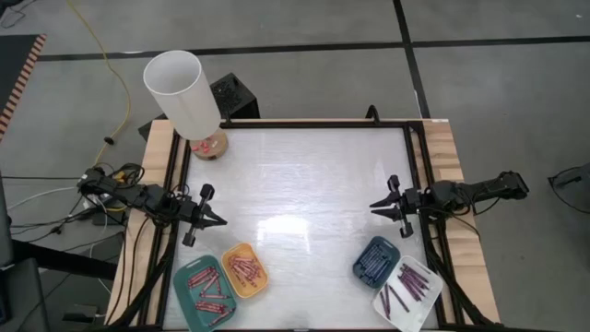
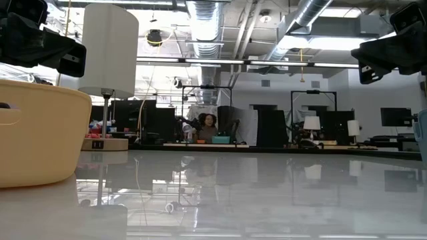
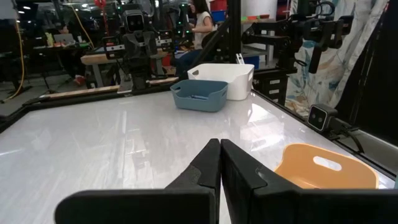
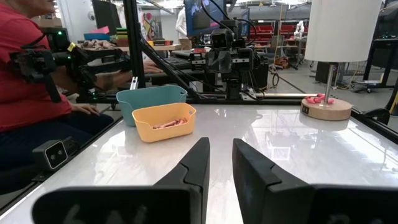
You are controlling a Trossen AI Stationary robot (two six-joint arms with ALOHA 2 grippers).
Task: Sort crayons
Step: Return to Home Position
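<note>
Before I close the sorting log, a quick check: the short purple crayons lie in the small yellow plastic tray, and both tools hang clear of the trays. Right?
Not quite. The high view shows the short purple crayons in the small white plastic tray, not the small yellow plastic tray. The left tool and the right tool do hang clear of the trays.
</note>
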